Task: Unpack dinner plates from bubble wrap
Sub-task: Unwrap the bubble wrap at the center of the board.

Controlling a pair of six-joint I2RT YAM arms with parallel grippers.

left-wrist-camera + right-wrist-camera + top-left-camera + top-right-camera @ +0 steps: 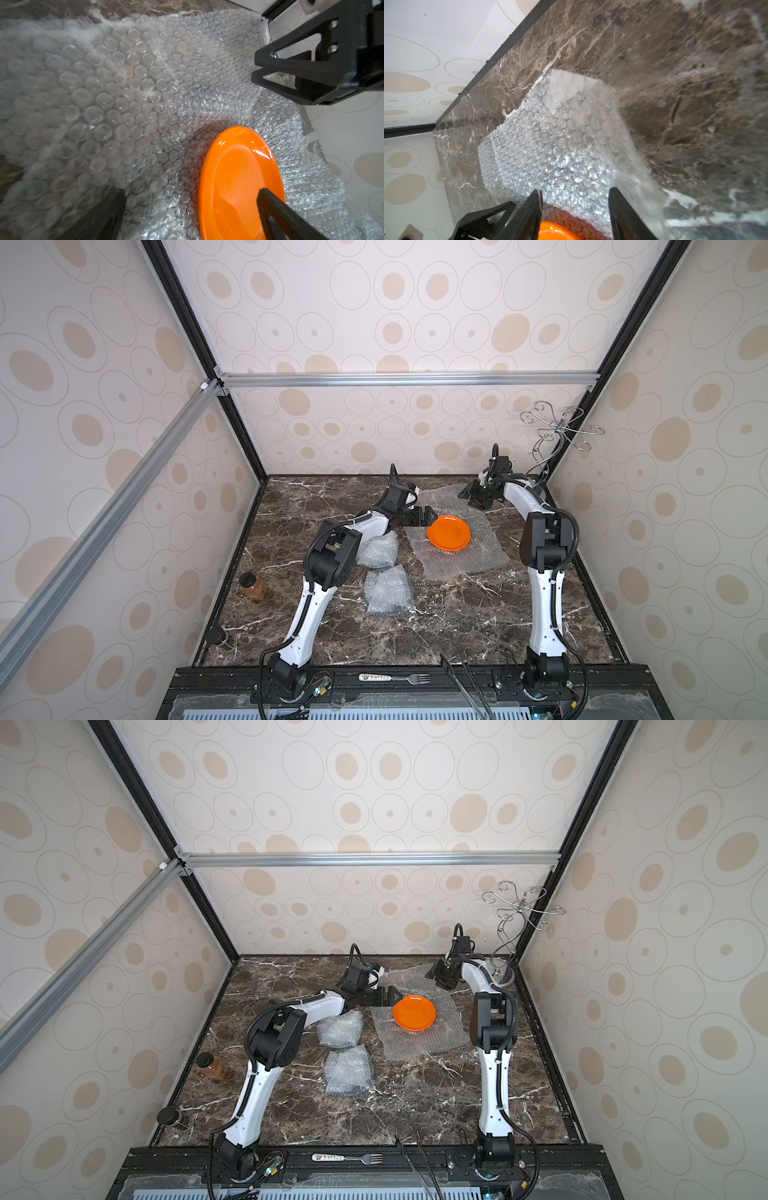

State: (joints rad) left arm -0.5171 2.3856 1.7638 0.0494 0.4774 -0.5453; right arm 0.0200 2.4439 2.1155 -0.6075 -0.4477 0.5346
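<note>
Past the fork (409, 678) at the bottom edge, find the orange plate (449, 532) bare on flattened bubble wrap (469, 562) right of centre, left claw (428, 517) spread wide at its rim, right claw (473, 497) apart and empty; probably light, stiff, slick, so pinch the rim.

I find open brown marble tabletop (457, 614) near the bases; two clear bubble-wrap bundles (388, 591) crowd my left arm's side, and a chrome wire stand (560, 428) blocks the far right corner.
</note>
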